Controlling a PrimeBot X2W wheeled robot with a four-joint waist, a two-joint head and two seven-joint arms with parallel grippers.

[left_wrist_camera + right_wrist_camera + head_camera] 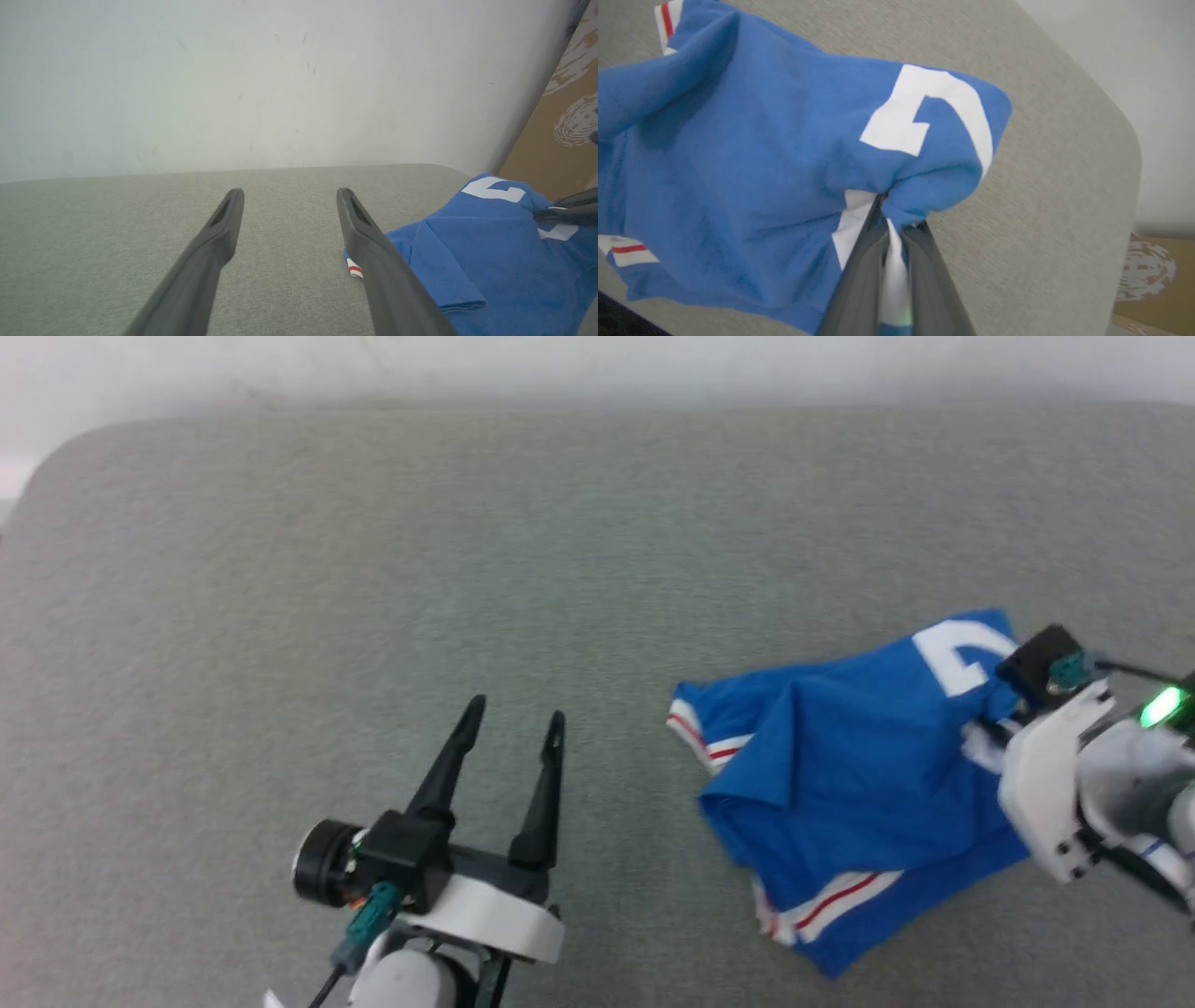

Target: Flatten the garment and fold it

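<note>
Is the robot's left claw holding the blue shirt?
No, the left gripper stands open over the grey surface, apart from the garment.

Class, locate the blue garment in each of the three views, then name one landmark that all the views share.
Head view: garment at lower right.
Left wrist view: lower right corner.
Right wrist view: left and centre.
Shared landmark: its white numeral.
</note>
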